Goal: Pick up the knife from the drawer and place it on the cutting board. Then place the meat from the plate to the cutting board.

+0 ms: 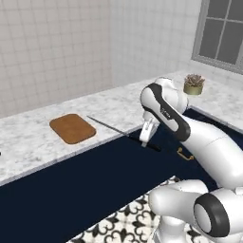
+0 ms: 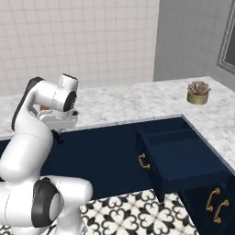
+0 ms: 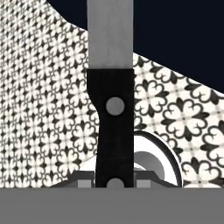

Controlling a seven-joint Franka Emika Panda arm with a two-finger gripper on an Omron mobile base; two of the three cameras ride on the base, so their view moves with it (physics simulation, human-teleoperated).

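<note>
drawer (image 2: 183, 158) stands pulled out from the navy cabinet run in the right base view, a wide open box with a brass bail handle (image 2: 144, 161) on its front; its inside looks dark and i can make out nothing lying in it. a small round brass-coloured pot with a spiky reddish succulent (image 2: 198, 93) sits on the marbled counter (image 2: 137, 103) near the corner. no writing can be read anywhere.

the knife (image 1: 121, 131) is out of the drawer, clamped by its black handle in the gripper (image 1: 144, 139), which hangs at the counter's front edge in the left base view. the thin silver-grey blade runs out level over the counter, its point close to the back corner of the cutting board (image 1: 72, 128) but apart from it. in the hand view the handle (image 3: 114, 131) shows two pale round rivets and a flat grey blade beyond it, and the jaws are closed on the handle's lower end.

the board is a flat brown wooden rectangle with rounded corners, bare on top. the floor (image 3: 39, 109) is patterned black-and-white tile; the wall is pale square tile.
</note>
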